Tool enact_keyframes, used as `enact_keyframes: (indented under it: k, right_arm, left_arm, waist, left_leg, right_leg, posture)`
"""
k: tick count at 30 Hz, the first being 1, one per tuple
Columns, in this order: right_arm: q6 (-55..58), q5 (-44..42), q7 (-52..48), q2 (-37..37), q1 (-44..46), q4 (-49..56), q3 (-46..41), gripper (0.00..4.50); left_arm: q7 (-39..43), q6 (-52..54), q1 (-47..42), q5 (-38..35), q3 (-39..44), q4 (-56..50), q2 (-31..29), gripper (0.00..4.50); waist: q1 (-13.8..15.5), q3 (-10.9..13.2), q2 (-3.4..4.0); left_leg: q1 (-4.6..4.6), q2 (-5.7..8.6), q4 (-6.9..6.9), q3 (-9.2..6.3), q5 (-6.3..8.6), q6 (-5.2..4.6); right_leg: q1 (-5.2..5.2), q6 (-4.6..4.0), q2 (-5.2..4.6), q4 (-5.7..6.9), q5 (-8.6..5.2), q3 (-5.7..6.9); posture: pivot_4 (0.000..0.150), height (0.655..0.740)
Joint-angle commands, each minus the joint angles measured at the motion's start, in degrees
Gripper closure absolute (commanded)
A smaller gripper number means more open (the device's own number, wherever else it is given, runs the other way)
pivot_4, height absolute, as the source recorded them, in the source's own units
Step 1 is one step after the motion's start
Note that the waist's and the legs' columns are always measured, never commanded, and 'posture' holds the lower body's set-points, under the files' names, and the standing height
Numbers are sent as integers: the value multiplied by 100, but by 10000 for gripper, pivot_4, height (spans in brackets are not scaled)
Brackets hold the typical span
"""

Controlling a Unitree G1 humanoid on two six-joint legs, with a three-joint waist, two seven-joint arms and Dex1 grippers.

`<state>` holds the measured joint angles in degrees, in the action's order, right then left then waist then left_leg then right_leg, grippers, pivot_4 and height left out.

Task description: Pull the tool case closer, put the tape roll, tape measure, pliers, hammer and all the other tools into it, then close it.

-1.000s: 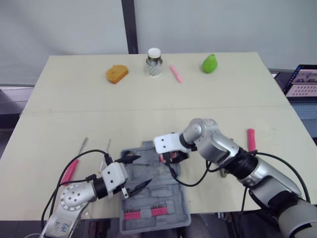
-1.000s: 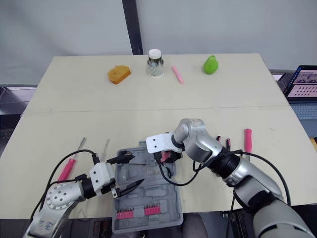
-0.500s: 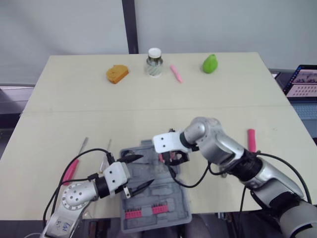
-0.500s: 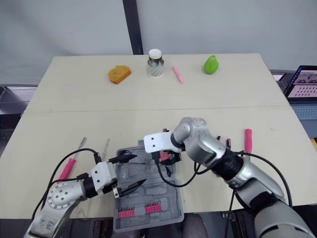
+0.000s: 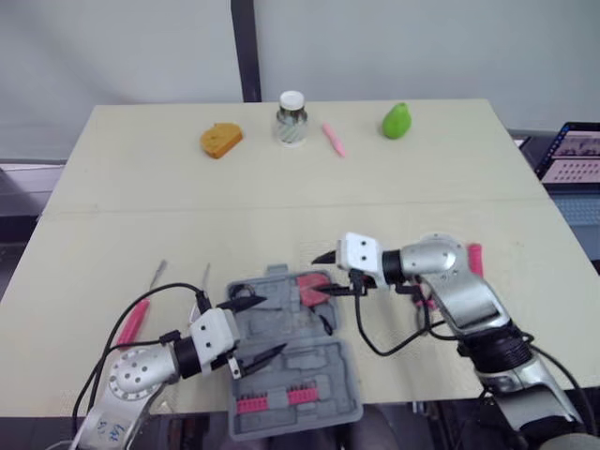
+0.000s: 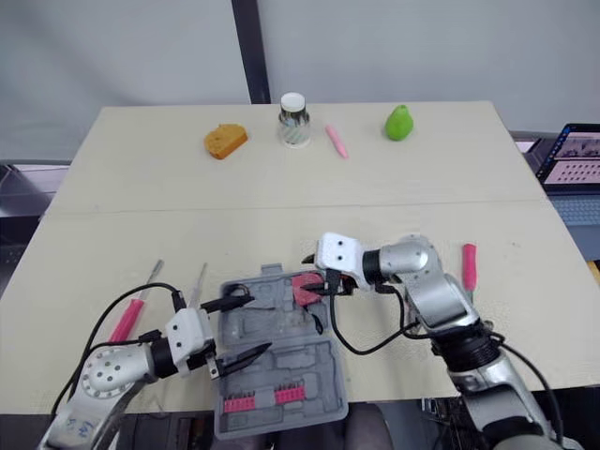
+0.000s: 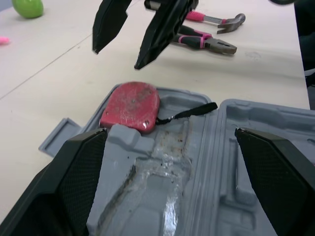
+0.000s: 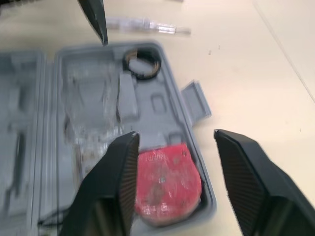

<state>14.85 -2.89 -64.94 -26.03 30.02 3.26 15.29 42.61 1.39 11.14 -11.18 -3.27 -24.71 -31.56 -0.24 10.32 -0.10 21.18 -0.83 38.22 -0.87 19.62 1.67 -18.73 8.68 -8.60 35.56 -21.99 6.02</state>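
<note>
One tool down, I'm thinking; the red tape measure [image 5: 314, 289] is now sitting in a far pocket of the open tool case [image 5: 300, 361], which is lying at the near edge of the table [image 5: 281, 187]; a moment ago the right gripper [image 5: 326, 274] was still hunched over that spot, and now it's backing off to the right, jaws partly open and carrying nothing, tips pointing back at the case; the left gripper [image 5: 265, 326] is hovering over the case's left side, wide open and also empty; pliers [image 7: 204, 43] and hammer [image 7: 219, 19] are lying on the table, so I'm guessing they're up next.
</note>
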Motion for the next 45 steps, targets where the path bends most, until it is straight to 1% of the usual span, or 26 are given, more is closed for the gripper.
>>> enact_keyframes:
  k: [1,4,11,17,18,20,30,37,45]
  right_arm:
    - [-598,-140,124,93,-99,-272,-58,18250]
    - [-971,-32,207,151,-167,-646,78,18250]
    - [-1385,142,248,216,-181,-1282,298,18250]
    - [-1472,274,322,304,-83,-1679,363,18250]
    - [-1478,294,336,311,-75,-1729,370,23981]
    - [-1482,323,369,317,-77,-1803,378,31623]
    - [-1587,463,429,274,-134,-1942,453,31623]
    - [-1591,811,714,206,-56,-2394,581,31623]
    - [-1428,1010,622,131,-295,-2895,938,31623]
  left_arm:
    - [5,8,-54,-94,-22,-145,18,0]
    - [1,25,-56,-80,-42,-172,19,0]
    - [0,63,-58,-78,-21,-207,-5,0]
    - [-2,107,-54,-71,-26,-244,-10,0]
    - [0,113,-53,-71,-25,-247,-12,0]
    - [0,123,-51,-69,-23,-251,-16,0]
    - [-4,153,-61,-50,-40,-266,-13,0]
    - [23,167,-57,-72,-48,-270,-23,0]
    - [70,224,-31,-102,-48,-294,-45,0]
  waist:
    - [0,0,0]
    - [0,0,0]
    - [2,0,0]
    - [-1,0,0]
    - [-1,0,0]
    - [6,0,0]
    - [8,-1,0]
    - [11,-2,0]
    - [15,-49,-1]
  left_leg:
    - [0,0,-1,0,0,0]
    - [0,1,-1,-1,0,0]
    - [0,1,1,0,0,0]
    - [-1,0,1,0,0,0]
    - [-1,0,1,0,0,0]
    - [-2,0,1,0,0,0]
    - [-4,1,2,-2,0,0]
    - [-8,0,3,-2,0,0]
    - [-24,1,2,-4,0,0]
  right_leg:
    - [0,0,0,0,0,0]
    - [0,0,0,0,0,0]
    - [0,0,0,0,0,0]
    - [0,0,0,0,0,0]
    - [0,0,0,0,0,0]
    - [1,0,0,0,0,0]
    - [4,0,0,0,0,0]
    - [9,0,0,0,0,0]
    - [26,0,0,-1,0,0]
  posture:
    - [1500,7400]
    - [1500,7400]
    - [1500,7400]
    - [1500,7400]
    - [1500,7400]
    - [1500,7400]
    - [1500,7400]
    - [1500,7400]
    - [1500,7400]
